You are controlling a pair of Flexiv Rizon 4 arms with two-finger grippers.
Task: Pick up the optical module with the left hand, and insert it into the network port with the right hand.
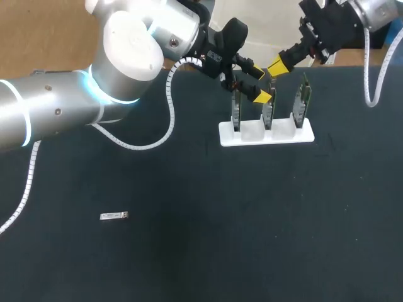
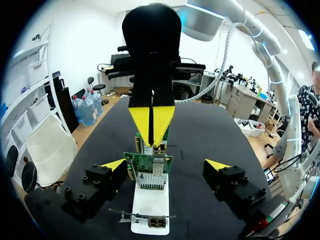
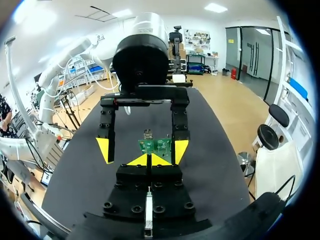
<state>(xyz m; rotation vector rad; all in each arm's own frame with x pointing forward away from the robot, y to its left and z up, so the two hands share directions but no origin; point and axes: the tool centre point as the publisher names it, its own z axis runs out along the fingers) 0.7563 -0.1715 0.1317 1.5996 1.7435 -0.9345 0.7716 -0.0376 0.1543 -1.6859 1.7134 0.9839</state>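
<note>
While the optical module [image 1: 114, 216] lies flat on the black table [image 1: 252, 239] toward its front left, long axis running left to right, both our grippers hang well away at the white rack [image 1: 266, 133] of circuit boards. Our left gripper [image 2: 165, 164] is spread wide and holds nothing. Our right gripper [image 1: 280, 63] has its yellow tips pressed together, empty as far as we can see. We judge the left arm nearer; it must come forward and leftward, fingers spanning the module's narrow sides.

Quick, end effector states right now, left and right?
Left end effector: open, holding nothing.
Right end effector: closed, tips together; whether it holds anything cannot be told.
</note>
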